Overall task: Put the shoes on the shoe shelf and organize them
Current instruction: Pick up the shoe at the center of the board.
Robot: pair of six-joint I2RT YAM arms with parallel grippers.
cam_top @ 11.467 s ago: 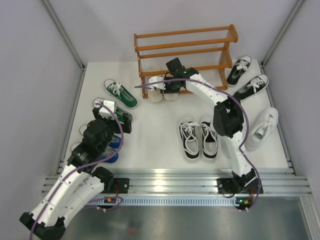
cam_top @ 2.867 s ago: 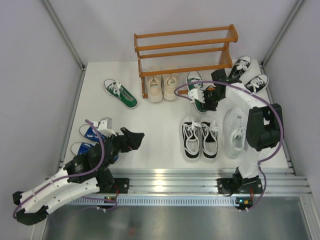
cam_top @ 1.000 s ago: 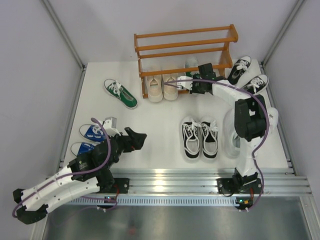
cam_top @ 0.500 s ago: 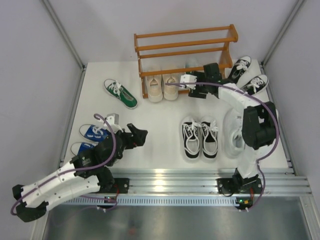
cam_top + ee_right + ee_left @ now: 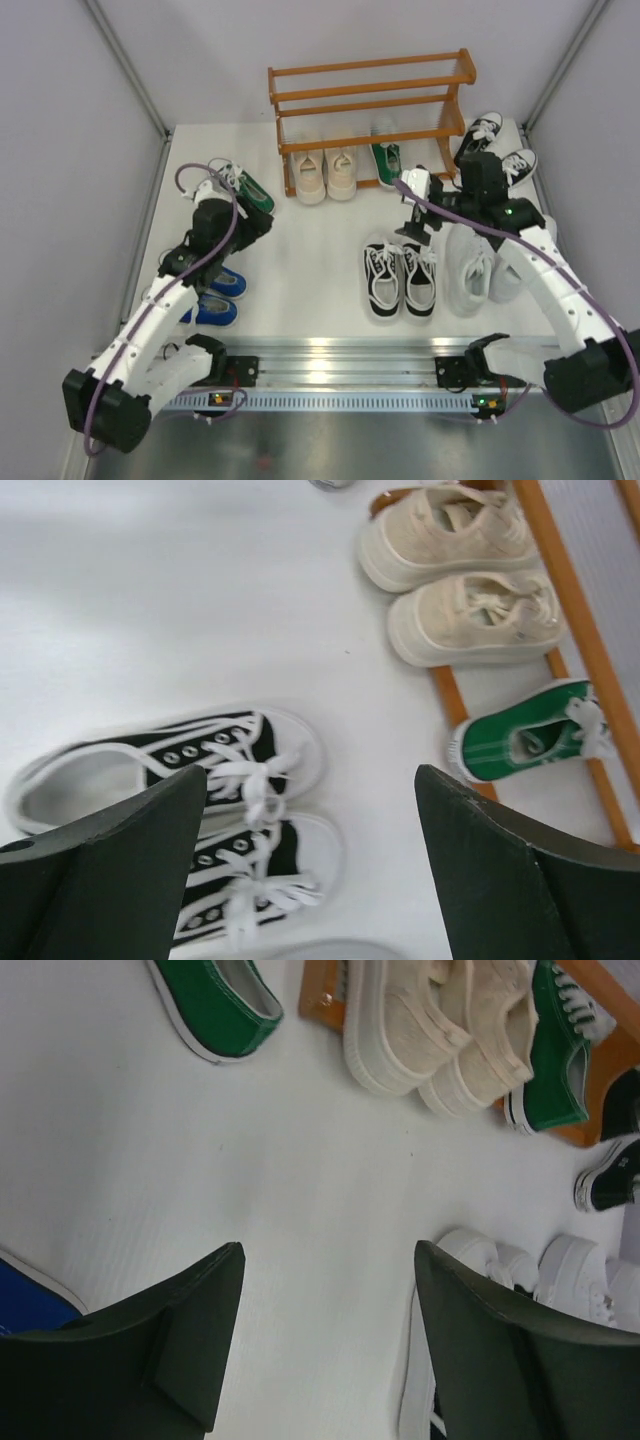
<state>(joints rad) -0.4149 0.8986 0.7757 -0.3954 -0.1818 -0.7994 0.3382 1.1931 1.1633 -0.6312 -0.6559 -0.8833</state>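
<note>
The shoe shelf (image 5: 370,98) stands at the back. Its lowest tier holds a beige pair (image 5: 326,175) and one green shoe (image 5: 386,164). The other green shoe (image 5: 247,191) lies on the table at the left, and my left gripper (image 5: 253,226) hangs open and empty just in front of it. The left wrist view shows that shoe's heel (image 5: 215,1005) well beyond the left gripper (image 5: 328,1260). My right gripper (image 5: 413,228) is open and empty above the toes of a black pair (image 5: 200,780). In its wrist view the right gripper (image 5: 310,780) is well short of the shelved green shoe (image 5: 525,740).
A blue pair (image 5: 212,295) lies at the near left beside my left arm. A white pair (image 5: 485,268) sits right of the black pair, under my right arm. Another black pair (image 5: 497,148) lies at the back right beside the shelf.
My right gripper has opened, left the green shoe on the lowest tier and pulled back over the black pair. My left arm has swung away from the front, up to the loose green shoe.
</note>
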